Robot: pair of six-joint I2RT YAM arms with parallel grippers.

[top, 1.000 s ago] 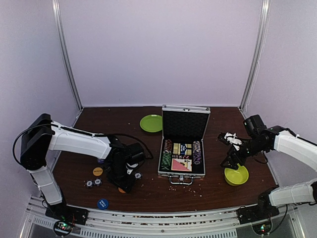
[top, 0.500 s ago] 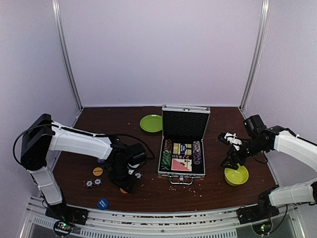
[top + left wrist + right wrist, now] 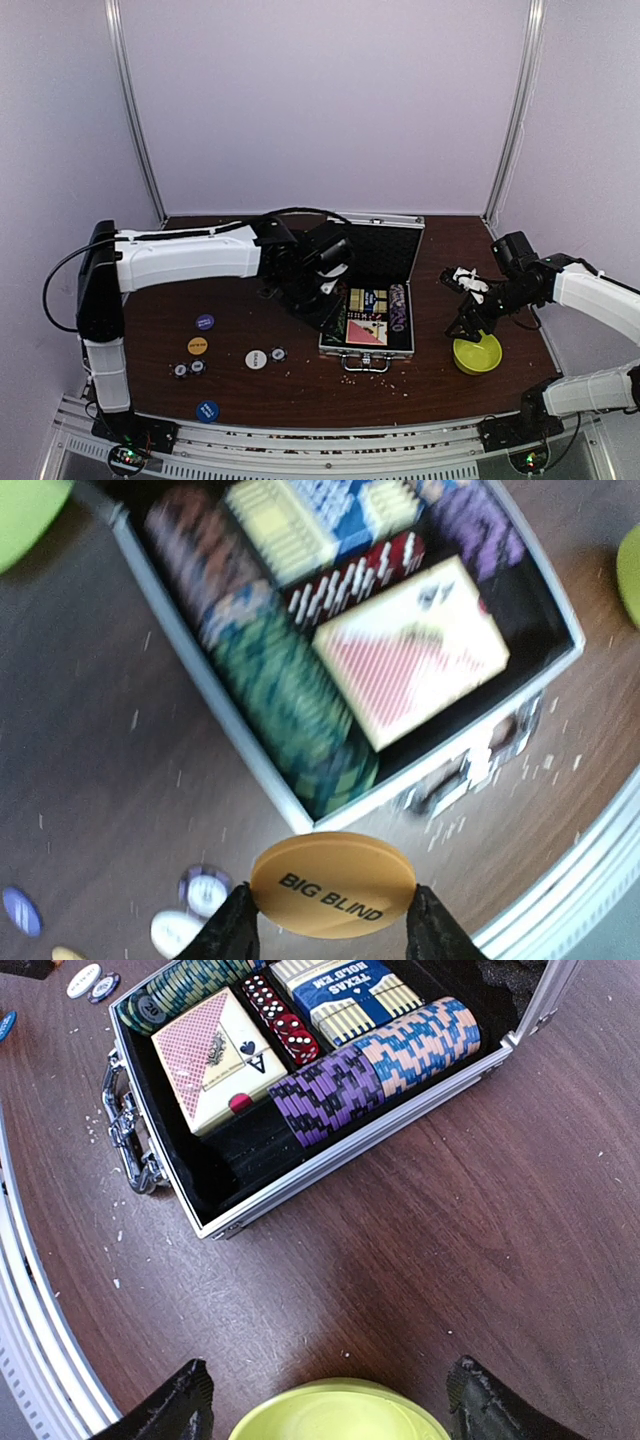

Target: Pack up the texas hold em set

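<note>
The silver case (image 3: 375, 250) stands open mid-table, black-lined, holding green chips (image 3: 290, 690), purple chips (image 3: 325, 1090), a red-backed deck (image 3: 415, 645) and a blue deck (image 3: 345, 995). My left gripper (image 3: 325, 292) hangs just off the case's front-left corner, shut on an orange "BIG BLIND" disc (image 3: 333, 883) by its edges. On the table to the left lie a purple disc (image 3: 205, 322), an orange disc (image 3: 198, 346), a white disc (image 3: 256, 358), a blue disc (image 3: 207, 410) and loose chips (image 3: 189, 368). My right gripper (image 3: 468, 318) is open and empty.
The yellow-green bowl (image 3: 477, 353) sits right of the case, directly under my right gripper; it also shows in the right wrist view (image 3: 340, 1415). The green plate (image 3: 30, 505) lies behind the case's left side. Crumbs dot the brown table. The case handle (image 3: 125, 1140) faces the front rail.
My left arm lifted the orange disc off the front-left table and swung right and back to the case's left corner. The white disc it covered now shows. The right arm has not moved.
</note>
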